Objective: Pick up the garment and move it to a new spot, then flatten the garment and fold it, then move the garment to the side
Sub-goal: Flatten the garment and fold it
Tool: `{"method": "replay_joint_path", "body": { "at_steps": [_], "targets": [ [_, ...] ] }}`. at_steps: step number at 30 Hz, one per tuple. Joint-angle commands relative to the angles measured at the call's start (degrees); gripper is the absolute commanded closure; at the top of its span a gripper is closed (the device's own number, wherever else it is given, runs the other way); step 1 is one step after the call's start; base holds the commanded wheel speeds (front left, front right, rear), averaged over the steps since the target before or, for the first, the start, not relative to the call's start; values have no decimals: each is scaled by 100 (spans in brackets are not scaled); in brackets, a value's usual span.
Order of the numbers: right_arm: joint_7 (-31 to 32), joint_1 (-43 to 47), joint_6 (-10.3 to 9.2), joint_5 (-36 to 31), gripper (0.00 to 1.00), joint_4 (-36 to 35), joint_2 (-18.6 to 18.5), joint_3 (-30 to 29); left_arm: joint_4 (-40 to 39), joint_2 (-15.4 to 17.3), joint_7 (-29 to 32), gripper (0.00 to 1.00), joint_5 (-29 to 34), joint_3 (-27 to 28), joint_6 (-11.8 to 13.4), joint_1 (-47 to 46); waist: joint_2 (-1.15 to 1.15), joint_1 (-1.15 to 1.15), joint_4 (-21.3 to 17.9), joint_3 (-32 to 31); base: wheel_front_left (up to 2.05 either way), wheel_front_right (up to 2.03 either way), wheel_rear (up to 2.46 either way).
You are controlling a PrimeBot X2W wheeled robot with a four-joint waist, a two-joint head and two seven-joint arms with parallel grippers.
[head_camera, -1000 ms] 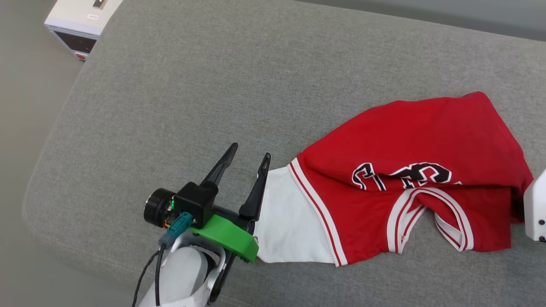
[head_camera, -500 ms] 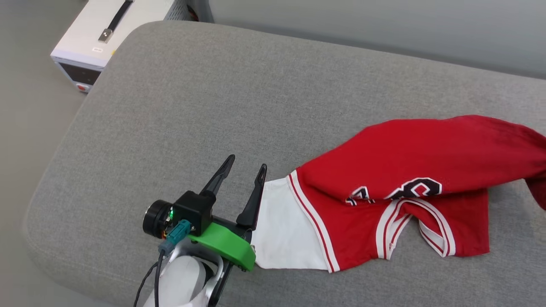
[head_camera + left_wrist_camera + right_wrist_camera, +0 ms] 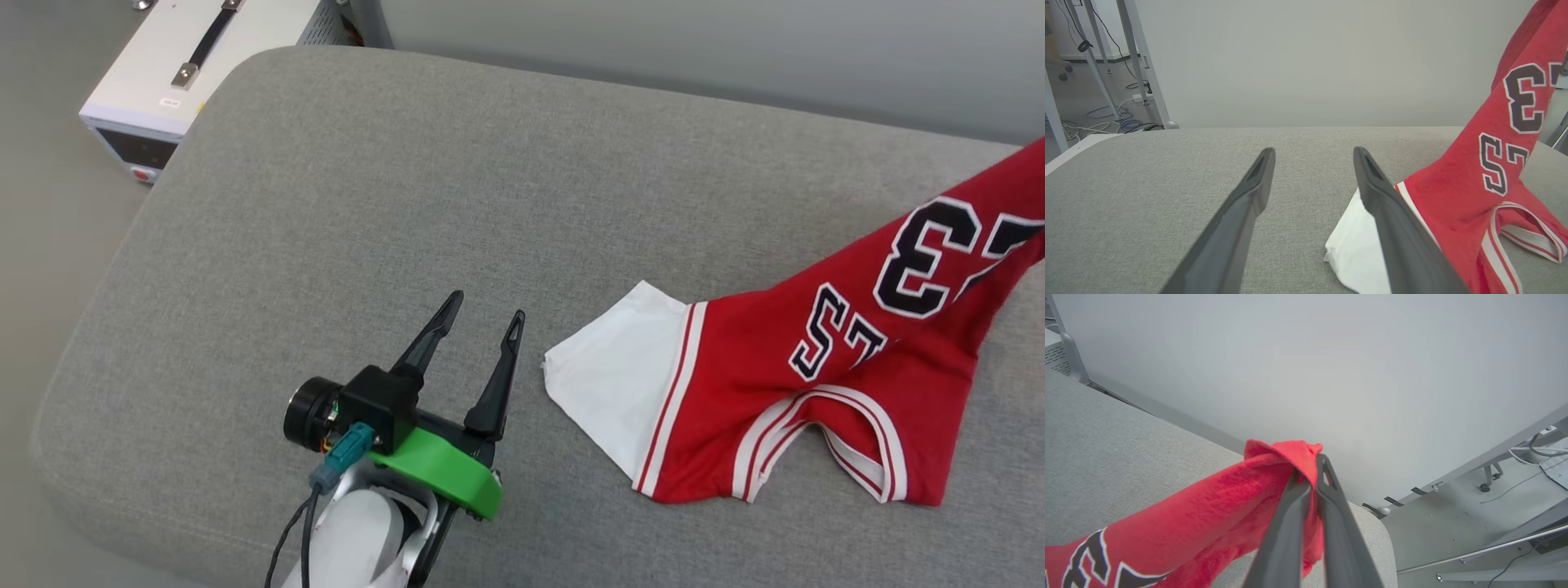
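Left pincer (image 3: pixel 485 308) is held spread and empty over the bench (image 3: pixel 408 204), with the white sleeve (image 3: pixel 612 384) just to its right. The garment (image 3: pixel 775 392) is stretched along a long axis rising rightward to the right pincer (image 3: pixel 1309 469), which is clamped on bunched red fabric.

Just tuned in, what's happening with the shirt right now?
The right tool is shut on a bunch of the red shirt and holds that end up off the grey cushion. The white sleeve end lies on the cushion. The left tool is open and empty, beside the sleeve without touching it.
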Motion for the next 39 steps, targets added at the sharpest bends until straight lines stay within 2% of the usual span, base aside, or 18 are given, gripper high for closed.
{"method": "replay_joint_path", "body": {
  "at_steps": [1, 4, 8, 13, 18, 20, 21, 28, 33, 39],
  "targets": [
    [-46, -334, -6, -35, 100, 189, -70, 231, -28, -55, -34, 0, 0, -15, -31, -134, 0, 0, 342, 435, 0, 0, 0],
    [-233, -1009, -6, -64, 100, 664, -196, 793, -35, -95, -34, 0, -25, -63, -34, -231, 0, 0, 534, 714, 0, 0, 0],
    [-780, -1982, -6, -174, 100, 1543, -228, 1604, -32, -144, -34, 0, -65, -132, -36, -364, 0, 0, 802, 1036, 0, 0, 0],
    [-1621, -3143, -6, -439, 100, 2855, -32, 2441, -76, -189, -34, 0, -140, -210, -38, -496, 0, 0, 1101, 1338, 0, 0, 0],
    [-2382, -3826, -6, -613, 100, 4193, 232, 3005, -103, -208, -34, 0, -197, -275, -38, -577, 0, 0, 1287, 1483, 0, 0, 0],
    [-2507, -3934, -6, -606, 4, 4703, 336, 3213, -108, -211, -34, 0, -214, -288, -39, -588, 0, 0, 1318, 1503, 0, 0, 0],
    [-2567, -3964, -6, -569, 0, 4944, 396, 3332, -113, -212, -34, 0, -236, -295, -39, -594, 0, 0, 1327, 1510, 0, 0, 0],
    [-2885, -3916, -6, 59, 0, 5801, 637, 4032, -67, -215, -34, 0, -317, -303, -18, -634, 0, 0, 1225, 1431, 0, 0, 0],
    [-3162, -3784, -6, 579, 0, 6017, 709, 4187, 25, -215, -34, 0, -249, -196, -15, -620, 0, 0, 998, 1167, 0, 0, 0],
    [-3810, -3459, -6, 1177, 0, 5963, 730, 4201, 158, -215, -34, 0, -219, -6, -23, -523, 0, 0, 608, 666, 0, 0, 0]
  ]
}}
